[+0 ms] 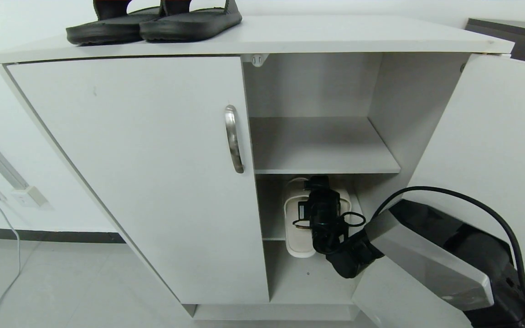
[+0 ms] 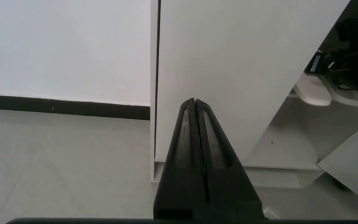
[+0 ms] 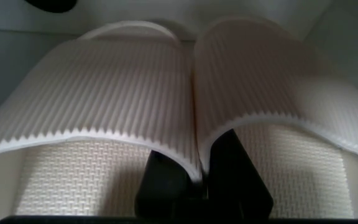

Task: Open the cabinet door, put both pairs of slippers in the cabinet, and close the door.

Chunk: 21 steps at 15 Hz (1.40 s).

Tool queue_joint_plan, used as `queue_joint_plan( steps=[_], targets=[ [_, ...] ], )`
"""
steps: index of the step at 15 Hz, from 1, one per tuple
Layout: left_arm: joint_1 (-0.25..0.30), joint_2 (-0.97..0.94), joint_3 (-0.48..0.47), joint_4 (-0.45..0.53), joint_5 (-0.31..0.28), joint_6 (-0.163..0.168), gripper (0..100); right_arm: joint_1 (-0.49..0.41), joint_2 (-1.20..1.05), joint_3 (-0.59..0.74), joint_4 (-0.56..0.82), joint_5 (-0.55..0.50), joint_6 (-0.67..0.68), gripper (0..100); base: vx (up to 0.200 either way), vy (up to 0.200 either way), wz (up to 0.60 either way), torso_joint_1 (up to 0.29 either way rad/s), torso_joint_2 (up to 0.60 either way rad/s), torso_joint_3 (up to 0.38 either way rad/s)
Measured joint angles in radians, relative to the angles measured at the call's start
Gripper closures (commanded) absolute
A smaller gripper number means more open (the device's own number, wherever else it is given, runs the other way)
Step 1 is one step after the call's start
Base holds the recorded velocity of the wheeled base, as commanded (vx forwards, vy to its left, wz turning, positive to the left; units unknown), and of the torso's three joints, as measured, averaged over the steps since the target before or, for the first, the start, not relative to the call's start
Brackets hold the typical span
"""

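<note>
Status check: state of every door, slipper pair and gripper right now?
Left door: closed.
Right door: swung open.
Black slippers: on the cabinet top, untouched.
White slippers: in the lower compartment, gripped at the straps.
Right gripper: jaws shut on white slippers.
Left gripper: jaws shut, empty.

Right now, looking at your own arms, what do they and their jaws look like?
The right arm has a light grey shell panel over a glossy black body, with a black cable looping above it and a black wrist. The left gripper is matte black: two flat, grooved jaws tapering to a narrow tip. The right gripper has black jaws too.
</note>
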Motion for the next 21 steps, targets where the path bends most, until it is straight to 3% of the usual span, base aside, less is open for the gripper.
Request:
queue_joint_plan(
  steps=[6,21],
  targets=[
    [0.000,0.000,0.000,0.000,0.000,0.000,100,-0.024,0.062,-0.188,0.116,0.006,-0.001,100,0.000,0.000,0.00,0.000,0.00,0.000],
    [0.000,0.000,0.000,0.000,0.000,0.000,100,-0.048,0.106,-0.235,0.130,0.021,-0.005,100,0.000,0.000,0.00,0.000,0.00,0.000]
  ],
)
